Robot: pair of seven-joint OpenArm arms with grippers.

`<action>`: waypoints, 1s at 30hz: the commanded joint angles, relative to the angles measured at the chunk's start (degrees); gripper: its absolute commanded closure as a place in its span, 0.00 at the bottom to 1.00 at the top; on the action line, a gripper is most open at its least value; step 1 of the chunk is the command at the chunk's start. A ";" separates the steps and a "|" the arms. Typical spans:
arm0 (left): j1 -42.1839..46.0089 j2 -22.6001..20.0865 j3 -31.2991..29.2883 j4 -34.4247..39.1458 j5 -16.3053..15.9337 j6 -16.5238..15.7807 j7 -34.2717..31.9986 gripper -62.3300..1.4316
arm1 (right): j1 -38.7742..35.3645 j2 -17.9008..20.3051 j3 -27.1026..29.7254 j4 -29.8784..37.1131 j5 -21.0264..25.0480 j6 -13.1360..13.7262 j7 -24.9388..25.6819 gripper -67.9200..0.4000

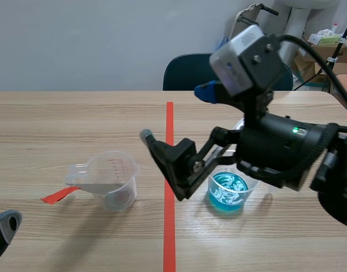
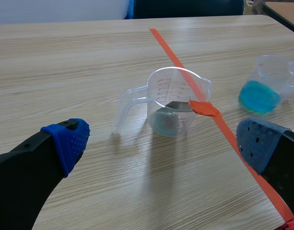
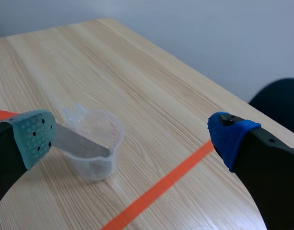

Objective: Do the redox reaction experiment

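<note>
A clear measuring cup [image 1: 114, 181] [image 2: 173, 103] [image 3: 96, 148] stands left of the tape line. Across its rim rests a metal strip [image 1: 97, 187] [image 2: 178, 106] [image 3: 82, 143] with an orange-red end [image 1: 60, 194] [image 2: 204, 108]. A small clear cup of blue liquid [image 1: 228, 191] [image 2: 269, 86] stands right of the line. My right gripper [image 1: 178, 115] [image 3: 132, 136] hangs open above the table between the two cups, holding nothing. My left gripper [image 2: 161, 143] is open and well above the table, short of the measuring cup; only one fingertip [image 1: 6, 224] shows in the scene view.
An orange-red tape line [image 1: 170, 170] runs down the table's middle. A dark chair [image 1: 190, 71] stands behind the far edge, with boxes and clutter [image 1: 326, 39] at the back right. The right arm's body hangs over the blue cup.
</note>
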 commanded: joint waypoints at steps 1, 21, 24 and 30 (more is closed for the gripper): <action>0.17 0.42 0.26 1.09 0.26 -0.20 -0.79 0.00 | -2.67 0.37 2.03 2.01 0.57 -1.01 2.01 0.00; 4.28 0.44 -7.17 15.80 4.22 0.81 7.50 0.00 | -33.83 0.31 22.84 11.32 0.17 -3.37 13.64 0.00; 4.28 0.44 -7.37 17.35 5.46 2.78 8.55 0.00 | -33.90 0.31 22.84 11.30 0.15 -3.37 13.49 0.00; 4.26 0.44 -7.37 18.73 6.14 4.39 8.41 0.00 | -33.88 0.31 22.82 11.30 0.15 -3.32 13.22 0.00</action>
